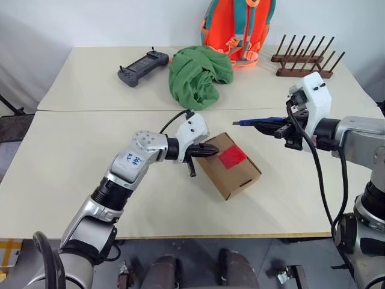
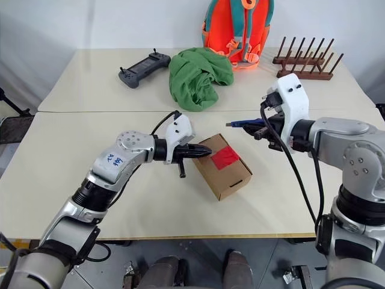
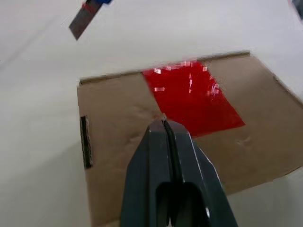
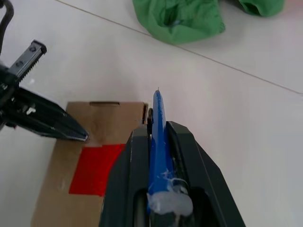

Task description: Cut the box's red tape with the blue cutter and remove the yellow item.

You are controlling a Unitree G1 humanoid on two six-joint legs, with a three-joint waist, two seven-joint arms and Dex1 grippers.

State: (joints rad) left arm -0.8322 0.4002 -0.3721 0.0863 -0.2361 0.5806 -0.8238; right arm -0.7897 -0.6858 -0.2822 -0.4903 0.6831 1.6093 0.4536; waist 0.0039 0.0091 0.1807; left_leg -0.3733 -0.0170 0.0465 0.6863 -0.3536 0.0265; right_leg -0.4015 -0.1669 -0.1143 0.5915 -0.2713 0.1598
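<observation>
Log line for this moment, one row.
left gripper: shut, tip on box | right gripper: holds blue cutter above table | red tape: uncut

You get bright, even light from above across the pale table (image 1: pixel 72 180); shadows are soft and short, the clearest one a narrow dark band beside the box (image 1: pixel 229 165). Both head views are sharp edge to edge, with no bending you can make out at the borders. In the left wrist view the tape (image 3: pixel 191 99) throws white glare spots, and the blade tip of the cutter (image 3: pixel 84 19) is smeared. In the right wrist view the fingers (image 4: pixel 189 156) close to the lens look soft, and the green cloth (image 4: pixel 182 16) slightly blurred.
</observation>
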